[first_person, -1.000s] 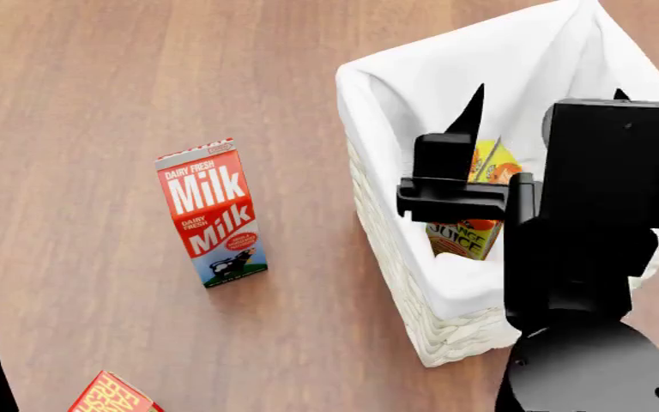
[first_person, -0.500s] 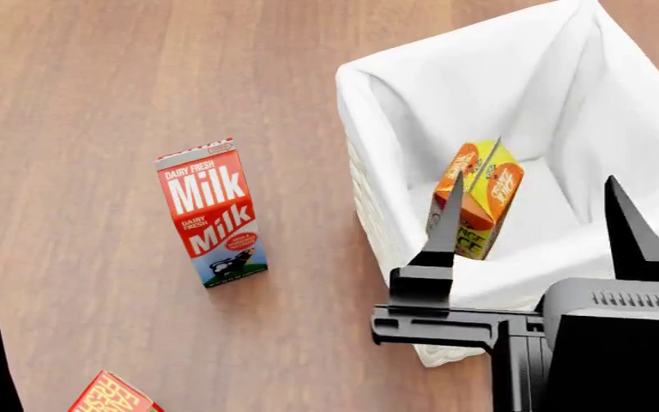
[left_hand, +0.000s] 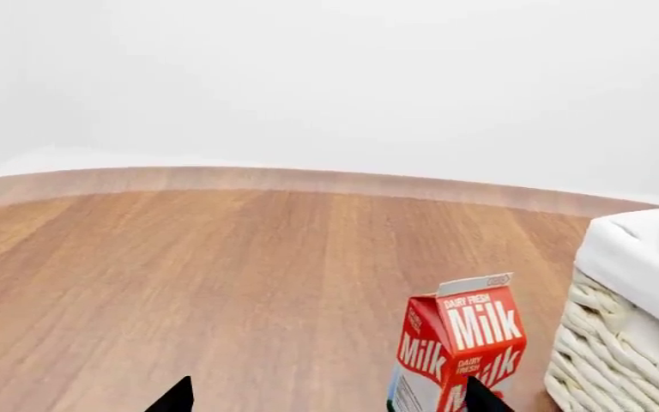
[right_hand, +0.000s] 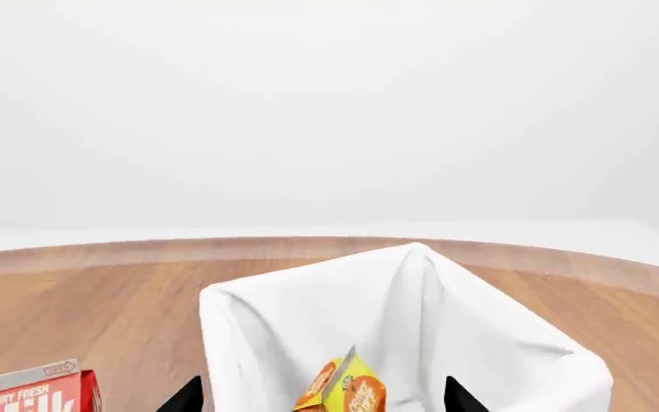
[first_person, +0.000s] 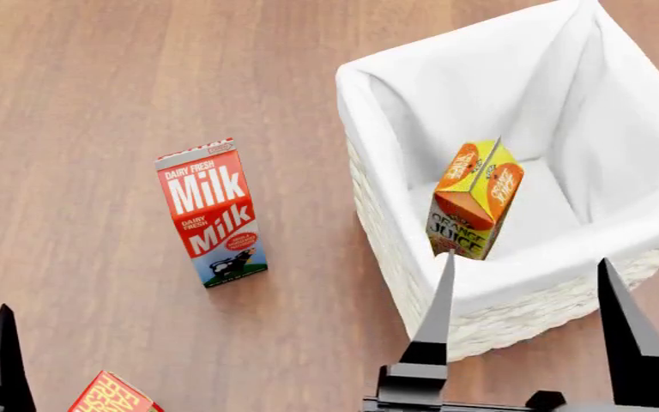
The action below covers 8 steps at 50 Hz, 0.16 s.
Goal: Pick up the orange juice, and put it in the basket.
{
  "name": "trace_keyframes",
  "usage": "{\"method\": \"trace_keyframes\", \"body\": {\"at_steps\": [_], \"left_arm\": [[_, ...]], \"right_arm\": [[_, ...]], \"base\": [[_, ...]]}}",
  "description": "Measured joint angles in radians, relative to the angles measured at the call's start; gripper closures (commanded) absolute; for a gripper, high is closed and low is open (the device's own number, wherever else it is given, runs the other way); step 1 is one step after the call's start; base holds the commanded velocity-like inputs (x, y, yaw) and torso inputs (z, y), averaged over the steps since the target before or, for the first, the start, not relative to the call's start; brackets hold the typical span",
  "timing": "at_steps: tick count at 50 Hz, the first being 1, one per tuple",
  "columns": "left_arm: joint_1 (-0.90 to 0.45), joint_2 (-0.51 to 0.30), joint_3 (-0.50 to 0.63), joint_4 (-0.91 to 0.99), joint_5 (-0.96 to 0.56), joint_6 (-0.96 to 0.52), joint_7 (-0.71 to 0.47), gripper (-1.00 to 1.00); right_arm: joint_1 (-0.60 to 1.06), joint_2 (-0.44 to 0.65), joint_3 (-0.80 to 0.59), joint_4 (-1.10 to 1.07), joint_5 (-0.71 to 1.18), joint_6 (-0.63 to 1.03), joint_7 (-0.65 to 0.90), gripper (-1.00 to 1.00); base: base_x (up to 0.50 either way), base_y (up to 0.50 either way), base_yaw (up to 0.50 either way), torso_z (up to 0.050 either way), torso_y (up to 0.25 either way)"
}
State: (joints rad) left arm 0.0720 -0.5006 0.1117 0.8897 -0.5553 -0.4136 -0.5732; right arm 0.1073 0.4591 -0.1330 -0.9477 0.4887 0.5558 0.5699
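The orange juice (first_person: 475, 202) stands upright inside the basket (first_person: 359, 103), near its front wall, and nothing holds it. My right gripper (first_person: 528, 262) is open just in front of the basket's near rim, its two dark fingers spread wide and apart from the carton. The right wrist view looks between those open fingers at the orange juice (right_hand: 347, 396) in the white-lined basket (right_hand: 306, 318). My left gripper (left_hand: 326, 396) is open and empty, low at the near left. In the head view only one of its fingers (first_person: 3, 348) shows.
A tall red, white and blue milk carton (first_person: 212, 213) stands on the wooden floor left of the basket; it also shows as the milk carton (left_hand: 462, 343) beside the wicker wall (left_hand: 627, 335). A red and orange butter box (first_person: 110, 396) sits at the near left edge.
My right arm has drawn back out of the basket toward me with its gripper open. The orange juice stays standing inside. The left finger has shifted slightly to the right in view.
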Motion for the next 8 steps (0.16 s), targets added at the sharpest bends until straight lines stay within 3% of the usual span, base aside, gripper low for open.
{"method": "trace_keyframes", "body": {"at_steps": [8], "left_arm": [[-0.005, -0.007, 0.008, 0.013, 0.000, -0.009, -0.004, -1.00]], "right_arm": [[-0.029, 0.007, -0.005, -0.019, -0.003, -0.014, 0.012, -1.00]], "base": [[0.00, 0.00, 0.00, 0.000, 0.000]]}}
